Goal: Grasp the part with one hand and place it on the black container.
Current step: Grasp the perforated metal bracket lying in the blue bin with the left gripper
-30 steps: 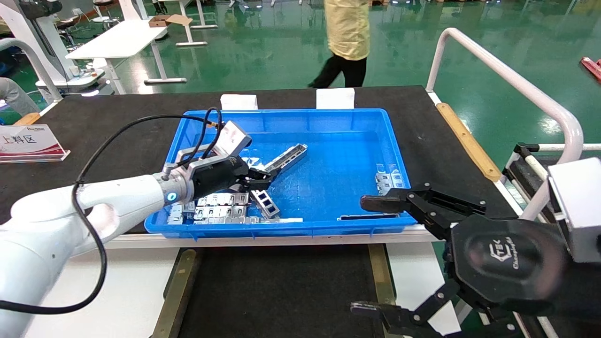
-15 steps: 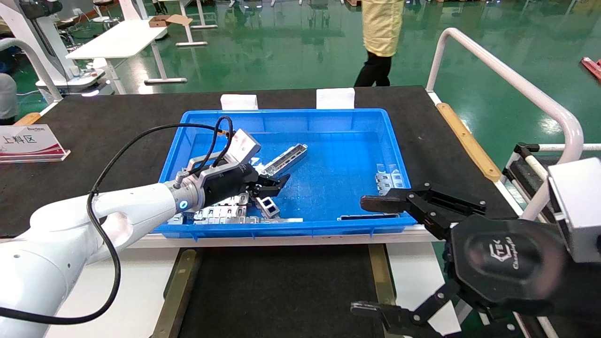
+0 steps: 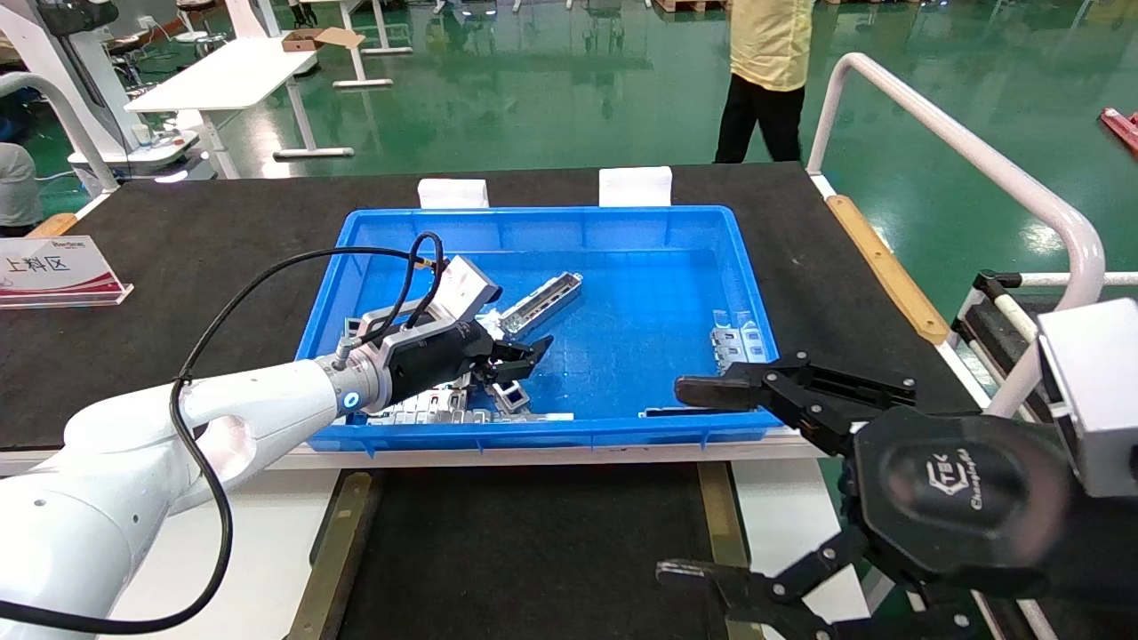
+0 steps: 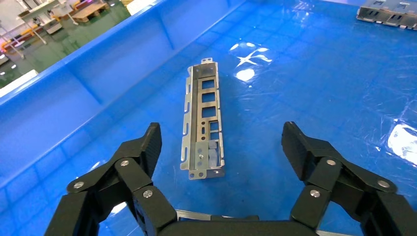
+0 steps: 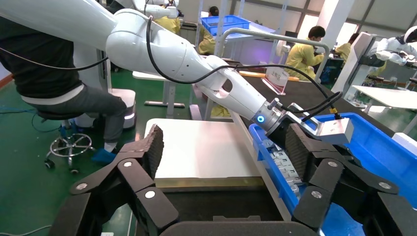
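The part (image 3: 542,302), a silver channel bar, lies slanted on the floor of the blue bin (image 3: 533,436). My left gripper (image 3: 526,353) is open and empty inside the bin, just beside the bar's near end. In the left wrist view the part (image 4: 204,123) lies on the bin floor ahead of my left gripper (image 4: 221,135), nearer one finger, with the jaws wide apart and touching nothing. The black container (image 3: 533,551), edged by tan strips (image 3: 331,551), lies in front of the bin and also shows in the right wrist view (image 5: 221,201). My right gripper (image 3: 685,480) is open and empty beside it.
Ladder-like brackets (image 3: 418,404) are piled in the bin's near left corner, under my left wrist. Another bracket (image 3: 736,342) and a flat strip (image 3: 693,412) lie at the bin's right. A sign (image 3: 53,267) stands far left, a white rail (image 3: 960,151) runs along the right. A person (image 3: 769,80) walks behind the table.
My left gripper has moved from the bar's near end toward the right and the bin's front, staying open. The bar has not moved. The person behind has walked right.
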`<state>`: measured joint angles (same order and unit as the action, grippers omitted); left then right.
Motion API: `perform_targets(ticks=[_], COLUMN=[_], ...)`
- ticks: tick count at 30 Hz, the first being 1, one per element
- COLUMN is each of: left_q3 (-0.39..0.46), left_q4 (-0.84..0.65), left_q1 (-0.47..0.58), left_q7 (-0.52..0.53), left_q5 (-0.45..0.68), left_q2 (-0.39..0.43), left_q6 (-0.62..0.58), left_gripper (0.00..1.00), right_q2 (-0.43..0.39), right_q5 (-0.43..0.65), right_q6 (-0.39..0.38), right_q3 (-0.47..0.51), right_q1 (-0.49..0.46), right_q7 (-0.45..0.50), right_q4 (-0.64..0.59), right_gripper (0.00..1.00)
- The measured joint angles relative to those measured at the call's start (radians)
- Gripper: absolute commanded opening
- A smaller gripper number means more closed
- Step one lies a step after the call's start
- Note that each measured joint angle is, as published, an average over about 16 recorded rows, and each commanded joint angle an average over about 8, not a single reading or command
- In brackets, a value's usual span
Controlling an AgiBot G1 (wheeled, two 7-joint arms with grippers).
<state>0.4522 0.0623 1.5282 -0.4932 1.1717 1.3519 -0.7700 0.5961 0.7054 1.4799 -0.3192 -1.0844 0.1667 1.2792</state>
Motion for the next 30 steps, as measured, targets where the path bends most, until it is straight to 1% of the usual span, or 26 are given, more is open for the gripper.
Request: perform_targets(ticks=[30], left_q3=[-0.004], left_q4=[-0.016], left_q1=[-0.027], left_q7=[-0.005], left_q5=[-0.041], left_q2=[-0.011], left_q6=[0.011], left_gripper=[0.00], right_q2=[0.000], right_q5=[-0.001], right_q6=[0.000], right_q3=[-0.001], right_q1=[0.000], right_q7=[0.000], right_q4=[0.000], right_gripper=[0.00])
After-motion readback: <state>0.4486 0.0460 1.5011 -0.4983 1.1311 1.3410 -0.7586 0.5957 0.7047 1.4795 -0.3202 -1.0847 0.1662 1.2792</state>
